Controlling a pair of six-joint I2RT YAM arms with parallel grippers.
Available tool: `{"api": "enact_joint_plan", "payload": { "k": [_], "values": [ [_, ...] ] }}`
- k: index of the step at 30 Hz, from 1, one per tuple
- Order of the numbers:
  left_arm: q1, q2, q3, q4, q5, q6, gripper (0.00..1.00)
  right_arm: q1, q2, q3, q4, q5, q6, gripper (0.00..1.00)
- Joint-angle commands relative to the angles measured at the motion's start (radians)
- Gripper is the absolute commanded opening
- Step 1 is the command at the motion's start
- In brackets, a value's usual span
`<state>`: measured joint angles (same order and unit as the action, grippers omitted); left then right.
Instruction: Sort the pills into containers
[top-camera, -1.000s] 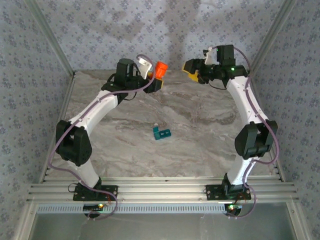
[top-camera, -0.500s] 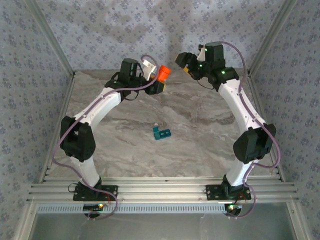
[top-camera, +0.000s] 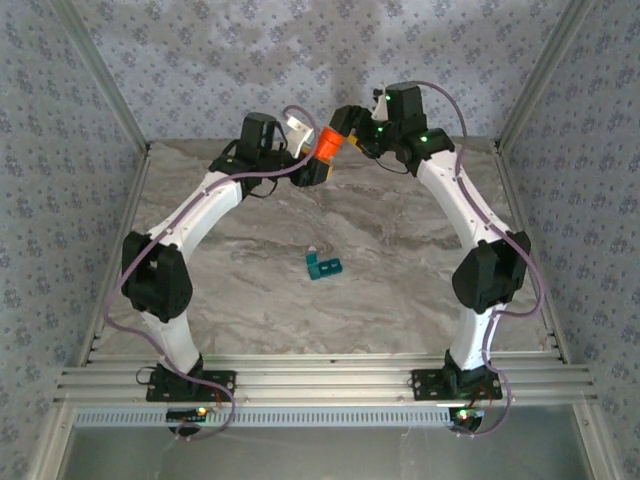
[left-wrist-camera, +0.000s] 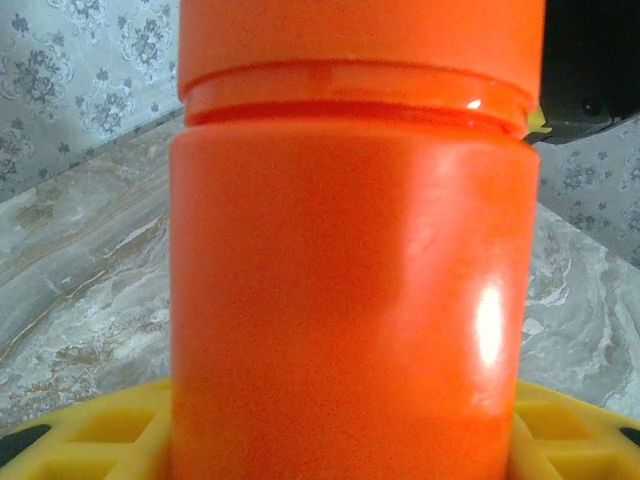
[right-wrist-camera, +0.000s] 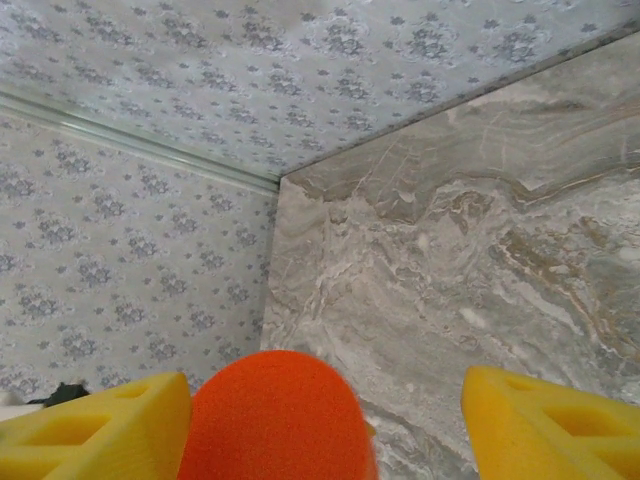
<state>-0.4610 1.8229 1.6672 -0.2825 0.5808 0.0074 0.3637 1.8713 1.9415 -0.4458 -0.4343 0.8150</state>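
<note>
My left gripper (top-camera: 318, 168) is shut on an orange pill bottle (top-camera: 326, 144), held above the back of the table. In the left wrist view the bottle (left-wrist-camera: 350, 280) stands between the yellow fingers (left-wrist-camera: 95, 435), cap on. My right gripper (top-camera: 350, 138) is at the bottle's cap, open. In the right wrist view the orange cap (right-wrist-camera: 275, 415) sits between its yellow fingers (right-wrist-camera: 100, 430), close to the left one and well apart from the right one. The teal containers (top-camera: 323, 266) lie on the table's middle. The pills are out of view.
The marble table (top-camera: 400, 260) is walled by patterned panels at the back and both sides. Metal rails (top-camera: 320, 385) run along the near edge, where both arm bases are bolted. The right gripper's black body (left-wrist-camera: 590, 70) shows beside the cap in the left wrist view.
My right gripper has swung left from the back right and now straddles the bottle's cap, opening a little wider. The left gripper with the bottle has shifted slightly right.
</note>
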Motion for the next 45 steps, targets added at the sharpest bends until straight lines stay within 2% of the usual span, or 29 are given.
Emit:
{"api": "enact_joint_plan", "payload": {
  "k": [1, 18, 25, 29, 37, 41, 43, 45],
  "values": [
    [-0.006, 0.013, 0.044, -0.003, 0.031, 0.016, 0.00, 0.012, 0.015, 0.051, -0.026, -0.025, -0.020, 0.73],
    [-0.007, 0.032, 0.074, -0.009, 0.030, 0.013, 0.00, 0.029, 0.034, 0.034, -0.019, -0.067, -0.025, 0.64],
    [-0.005, 0.036, 0.083, -0.004, 0.028, 0.004, 0.00, 0.025, 0.036, 0.022, -0.011, -0.094, -0.042, 0.43],
    [0.004, 0.033, 0.086, 0.008, 0.044, -0.013, 0.00, 0.003, 0.021, -0.031, 0.038, -0.151, -0.100, 0.37],
    [0.039, 0.014, 0.086, 0.082, 0.191, -0.127, 0.00, -0.060, -0.018, -0.175, 0.250, -0.365, -0.317, 0.38],
    [0.042, 0.000, 0.072, 0.114, 0.237, -0.161, 0.00, -0.081, -0.011, -0.185, 0.278, -0.415, -0.316, 0.39],
    [0.043, -0.005, 0.067, 0.114, 0.240, -0.163, 0.00, -0.084, -0.015, -0.178, 0.294, -0.424, -0.293, 0.44],
    [0.043, -0.010, 0.063, 0.103, 0.224, -0.151, 0.00, -0.086, -0.027, -0.158, 0.278, -0.406, -0.286, 0.53]
  ]
}}
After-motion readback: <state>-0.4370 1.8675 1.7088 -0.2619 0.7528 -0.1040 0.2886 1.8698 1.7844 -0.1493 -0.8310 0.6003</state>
